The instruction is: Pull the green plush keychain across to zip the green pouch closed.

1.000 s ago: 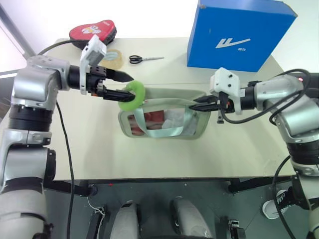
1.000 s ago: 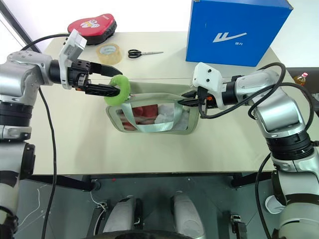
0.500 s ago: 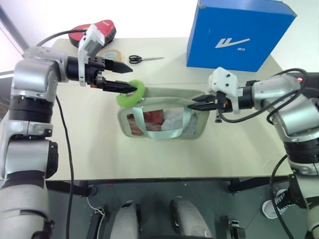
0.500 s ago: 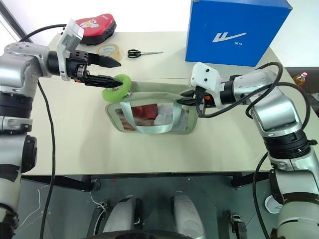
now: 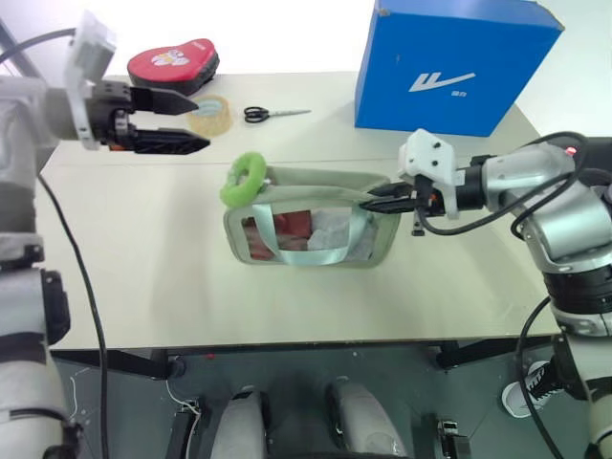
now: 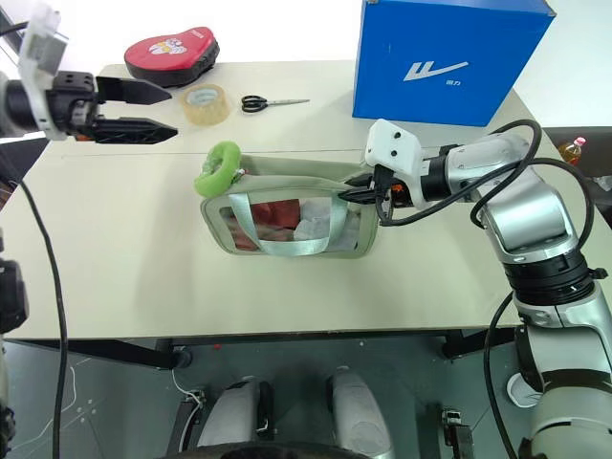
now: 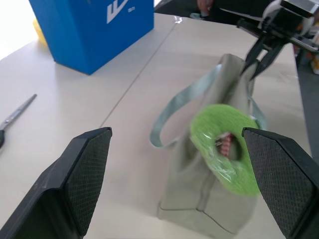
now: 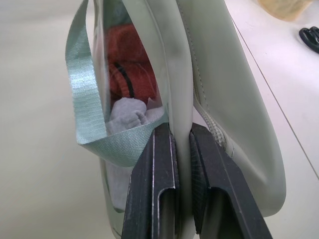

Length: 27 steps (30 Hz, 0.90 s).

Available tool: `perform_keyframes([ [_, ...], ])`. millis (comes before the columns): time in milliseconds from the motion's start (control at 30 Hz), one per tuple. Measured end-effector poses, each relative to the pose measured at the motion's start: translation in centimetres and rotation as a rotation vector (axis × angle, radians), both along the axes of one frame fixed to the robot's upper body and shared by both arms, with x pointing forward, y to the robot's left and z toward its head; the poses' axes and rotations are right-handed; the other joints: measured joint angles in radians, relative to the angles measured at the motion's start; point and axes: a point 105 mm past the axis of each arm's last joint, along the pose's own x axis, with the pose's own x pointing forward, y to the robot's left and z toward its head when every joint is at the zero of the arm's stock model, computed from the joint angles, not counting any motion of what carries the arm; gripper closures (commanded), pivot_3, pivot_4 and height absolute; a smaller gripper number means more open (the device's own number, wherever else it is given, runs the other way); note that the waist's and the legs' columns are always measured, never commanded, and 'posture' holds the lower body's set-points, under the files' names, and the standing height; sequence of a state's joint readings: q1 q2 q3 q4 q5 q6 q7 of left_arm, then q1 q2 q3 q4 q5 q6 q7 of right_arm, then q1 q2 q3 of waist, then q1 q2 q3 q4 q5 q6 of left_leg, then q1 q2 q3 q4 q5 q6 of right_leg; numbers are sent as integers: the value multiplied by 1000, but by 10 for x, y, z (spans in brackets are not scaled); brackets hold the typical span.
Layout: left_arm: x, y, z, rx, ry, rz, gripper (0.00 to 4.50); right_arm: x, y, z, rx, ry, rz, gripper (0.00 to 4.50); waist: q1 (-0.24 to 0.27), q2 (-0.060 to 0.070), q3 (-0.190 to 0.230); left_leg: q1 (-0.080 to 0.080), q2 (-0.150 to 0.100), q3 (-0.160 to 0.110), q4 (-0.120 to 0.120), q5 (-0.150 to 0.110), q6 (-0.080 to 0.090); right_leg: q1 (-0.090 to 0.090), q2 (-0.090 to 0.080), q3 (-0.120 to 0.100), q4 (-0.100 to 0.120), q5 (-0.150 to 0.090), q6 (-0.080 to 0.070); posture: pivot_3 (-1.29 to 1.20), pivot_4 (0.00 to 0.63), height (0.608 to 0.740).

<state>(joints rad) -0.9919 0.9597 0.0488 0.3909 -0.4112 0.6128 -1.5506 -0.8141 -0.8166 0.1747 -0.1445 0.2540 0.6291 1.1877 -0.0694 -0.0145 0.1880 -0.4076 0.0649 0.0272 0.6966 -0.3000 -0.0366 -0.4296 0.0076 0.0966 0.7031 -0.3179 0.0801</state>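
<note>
The green pouch (image 5: pixel 316 182) lies in the middle of the table, reddish contents showing through its clear window. At the pouch's left end the green plush keychain (image 5: pixel 230 192) stands free, touched by nothing. My left gripper (image 5: pixel 202 122) hovers open well to the left of the ring and farther back, its fingers pointing toward it. In the left wrist view the keychain (image 7: pixel 204 129) sits between the wide-apart pads (image 7: pixel 84 174). My right gripper (image 5: pixel 368 201) is shut on the pouch's right end. The right wrist view shows its fingers (image 8: pixel 159 164) clamping the pouch's fabric edge (image 8: pixel 182 99).
A blue box (image 5: pixel 449 62) stands at the back right. Scissors (image 5: pixel 277 114), a tan tape roll (image 5: pixel 212 113) and a red case (image 5: pixel 172 62) lie along the back left, close behind my left gripper.
My left gripper, one finger earlier hooked through the keychain ring, has slid out and drawn away to the left. The ring stays at the pouch's left end. The right gripper kept still.
</note>
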Motion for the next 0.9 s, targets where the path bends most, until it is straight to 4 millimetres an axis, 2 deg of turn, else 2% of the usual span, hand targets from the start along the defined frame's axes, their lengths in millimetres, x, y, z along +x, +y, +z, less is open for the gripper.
perform_keyframes([
  [67, -12, 2, -25, 23, 54, -25, 67, 0, 1, 0, 1, 2, 3, 4500, 1, 0, 0, 0, 1, -1, 0, 0, 0, 0, -1, -1, 0, 0, 0, 0, 150, 737],
  [133, -22, 4, -42, 37, 79, -30, 67, 0, 0, 0, 0, 4, 3, 4500, 1, 0, 0, 0, 0, 0, 1, 0, 0, 0, -1, -1, 0, 0, 0, 0, 150, 737],
  [367, -34, 6, -66, 18, 70, 18, 67, 0, 1, 0, -3, 13, 9, 4500, 1, 0, 0, 0, 0, 0, 1, 0, 0, 1, -1, -1, 0, 0, 0, 0, 150, 737],
  [467, -32, -5, -81, -11, 89, 19, 67, 1, 1, 0, -7, 13, 12, 4500, 2, 0, 0, 0, 0, 0, 1, 0, 0, 1, -1, -1, 0, 0, 0, 0, 150, 737],
  [600, -29, -22, -86, -22, 58, 4, 67, 1, 1, 0, -8, 16, 14, 4500, 1, 0, 0, 0, -1, 0, 1, 0, 0, 1, -1, -1, 0, 0, 0, 0, 150, 737],
  [700, -23, -31, -94, -29, 61, 7, 826, 1, 2, 0, -10, 17, 19, 4500, 0, 0, 0, 0, -1, 0, 1, 0, 0, 1, 0, -1, 0, 0, 0, 0, 150, 737],
  [733, -23, -33, -95, -27, 65, 3, 1241, 1, 2, 1, -10, 17, 19, 4500, 0, 0, 0, 0, -1, 0, 1, 0, 0, 1, 0, -1, 0, 0, 0, 0, 150, 737],
  [900, -22, -36, -96, -21, 68, -5, 3847, 0, 2, 0, -12, 22, 23, 4500, 2, 0, 0, 0, -1, 0, 1, 0, 0, 1, -1, -1, 0, 0, 0, 0, 150, 737],
])
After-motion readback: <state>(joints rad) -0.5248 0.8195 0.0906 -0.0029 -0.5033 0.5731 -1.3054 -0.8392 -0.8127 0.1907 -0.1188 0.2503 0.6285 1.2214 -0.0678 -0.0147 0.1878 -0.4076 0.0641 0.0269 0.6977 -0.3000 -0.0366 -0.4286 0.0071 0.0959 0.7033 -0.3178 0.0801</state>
